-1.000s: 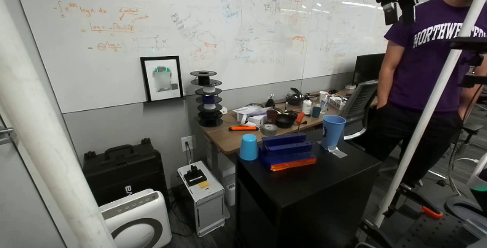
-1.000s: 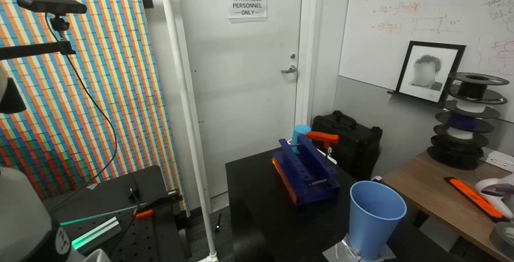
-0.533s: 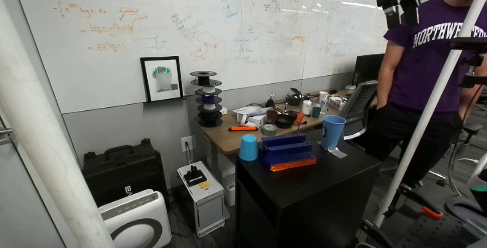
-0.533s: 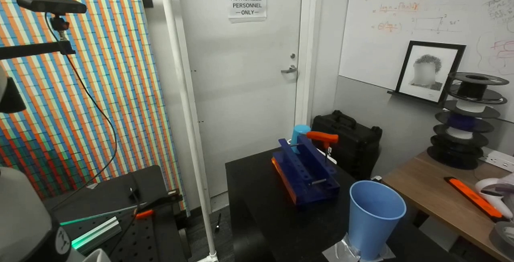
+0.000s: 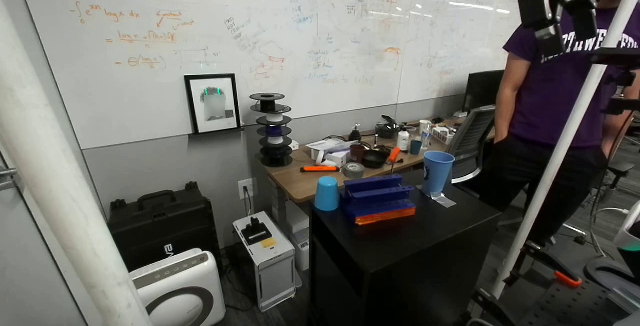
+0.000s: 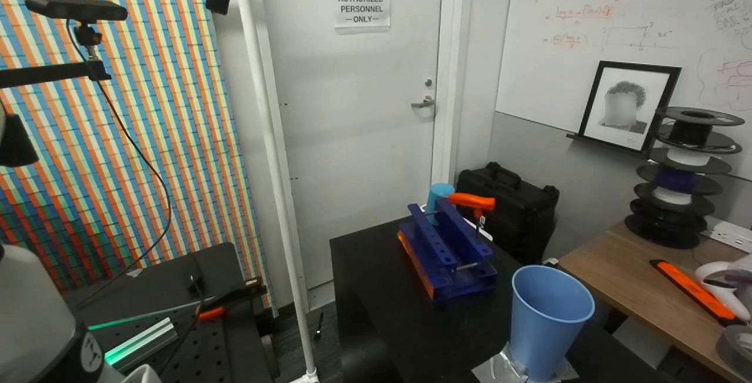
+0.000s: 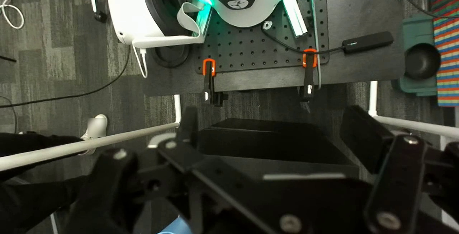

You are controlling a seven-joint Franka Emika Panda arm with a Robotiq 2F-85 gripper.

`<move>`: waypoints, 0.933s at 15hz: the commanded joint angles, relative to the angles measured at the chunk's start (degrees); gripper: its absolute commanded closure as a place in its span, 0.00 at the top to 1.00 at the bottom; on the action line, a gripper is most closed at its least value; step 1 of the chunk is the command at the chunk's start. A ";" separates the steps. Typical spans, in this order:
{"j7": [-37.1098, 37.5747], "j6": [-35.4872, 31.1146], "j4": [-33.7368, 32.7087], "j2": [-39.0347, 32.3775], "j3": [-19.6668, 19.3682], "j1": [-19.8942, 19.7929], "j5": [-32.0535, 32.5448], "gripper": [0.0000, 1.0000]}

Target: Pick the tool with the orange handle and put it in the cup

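Observation:
The tool with the orange handle [image 5: 394, 155] stands upright in the dark blue rack [image 5: 377, 198] on a black cabinet. Its T-shaped handle [image 6: 472, 200] sticks up above the rack's far side in an exterior view. The cup [image 5: 438, 172], taller and mid-blue, stands upright, taped at its base, beside the rack; it also shows in an exterior view [image 6: 549, 324]. Only a bit of the cup [image 7: 177, 227] shows in the wrist view. My gripper [image 5: 570, 38] is high above and away from both. Its fingers [image 7: 271, 124] are wide apart with nothing between them.
A light-blue cup [image 5: 327, 194] stands upside down at the rack's other end. The black cabinet [image 5: 415, 236] carries all of these. A cluttered wooden desk [image 5: 295, 181] is behind. A white pole [image 5: 565, 136] and a person [image 5: 555, 81] stand near the gripper.
My gripper has shifted right and slightly down in an exterior view, and left and down in an exterior view. The tool, rack and cups have not moved.

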State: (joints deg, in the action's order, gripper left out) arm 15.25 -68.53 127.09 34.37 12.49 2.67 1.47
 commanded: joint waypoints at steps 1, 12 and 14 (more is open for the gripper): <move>0.31 0.09 -0.07 -0.17 -0.69 0.63 0.16 1.00; 32.31 -48.11 15.04 -11.25 2.34 -5.21 7.42 1.00; 39.29 -55.26 16.04 -15.15 2.26 -6.40 9.75 1.00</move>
State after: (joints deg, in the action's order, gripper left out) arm 45.75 -115.70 142.67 23.96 14.05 -1.79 8.18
